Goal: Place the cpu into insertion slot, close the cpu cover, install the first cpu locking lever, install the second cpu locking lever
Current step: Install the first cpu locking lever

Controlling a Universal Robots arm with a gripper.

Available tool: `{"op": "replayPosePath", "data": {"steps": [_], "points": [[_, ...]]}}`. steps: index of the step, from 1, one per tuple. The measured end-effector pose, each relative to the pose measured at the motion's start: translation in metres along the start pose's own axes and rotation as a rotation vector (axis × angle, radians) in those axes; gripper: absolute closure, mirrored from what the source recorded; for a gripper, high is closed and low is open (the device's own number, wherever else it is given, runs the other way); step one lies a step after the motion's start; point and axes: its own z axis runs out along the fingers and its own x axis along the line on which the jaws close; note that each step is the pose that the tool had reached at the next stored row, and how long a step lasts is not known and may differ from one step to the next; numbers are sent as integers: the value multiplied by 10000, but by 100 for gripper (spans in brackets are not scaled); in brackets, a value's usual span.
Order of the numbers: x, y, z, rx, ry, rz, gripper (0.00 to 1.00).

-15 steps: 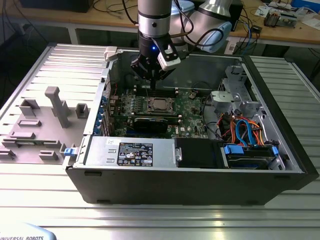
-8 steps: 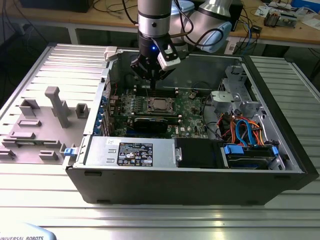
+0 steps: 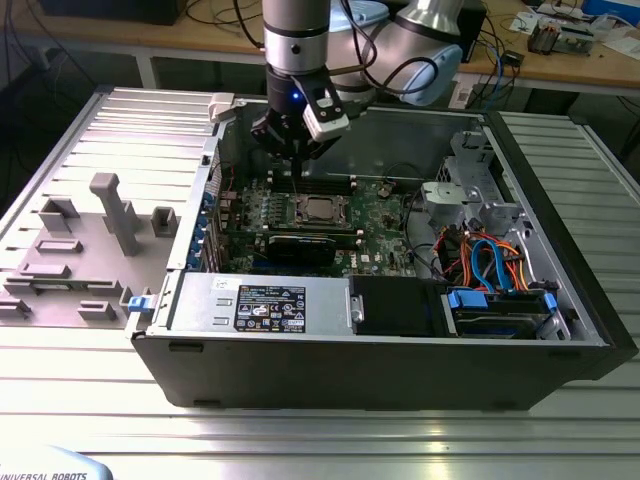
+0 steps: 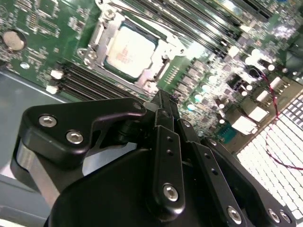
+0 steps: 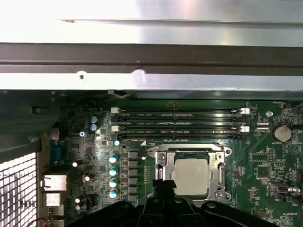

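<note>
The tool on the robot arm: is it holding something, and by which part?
Nothing. The tool is shut and empty; the cpu lies apart from it on the green board.

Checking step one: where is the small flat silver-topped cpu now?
In the exterior view, the cpu lies in the metal-rimmed insertion slot on the green motherboard, beside the long black memory slots.

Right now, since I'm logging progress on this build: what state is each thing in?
Silver-grey metal frame cpu cover: closed down.
Dull silver square cpu: seated flat, showing through the cover's window.
Black gripper: shut, tips by the cover's edge.
Dark grey metal computer case: open on top, insides exposed.
</note>
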Motion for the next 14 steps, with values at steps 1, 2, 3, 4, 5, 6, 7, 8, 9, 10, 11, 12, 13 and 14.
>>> {"op": "replayPosePath", "data": {"steps": [1,2,3,4,5,6,7,8,9,10,11,12,13,14], "points": [[37,0,5,-1,-1,-16,89],[59,1,11,-3,-1,-41,89],[82,1,21,-6,-2,-74,89],[104,1,29,-7,-2,-108,89],[128,1,38,-8,-2,-141,89],[150,2,45,-11,-1,-171,89],[165,4,49,-14,-1,-195,89],[180,9,52,-17,0,-224,89],[194,16,54,-21,0,-254,89],[200,29,55,-23,0,-276,89],[201,54,57,-26,-1,-293,89],[201,84,57,-26,-1,-308,89],[201,123,58,-28,-3,-324,89],[201,152,58,-28,-2,-337,89]]}}
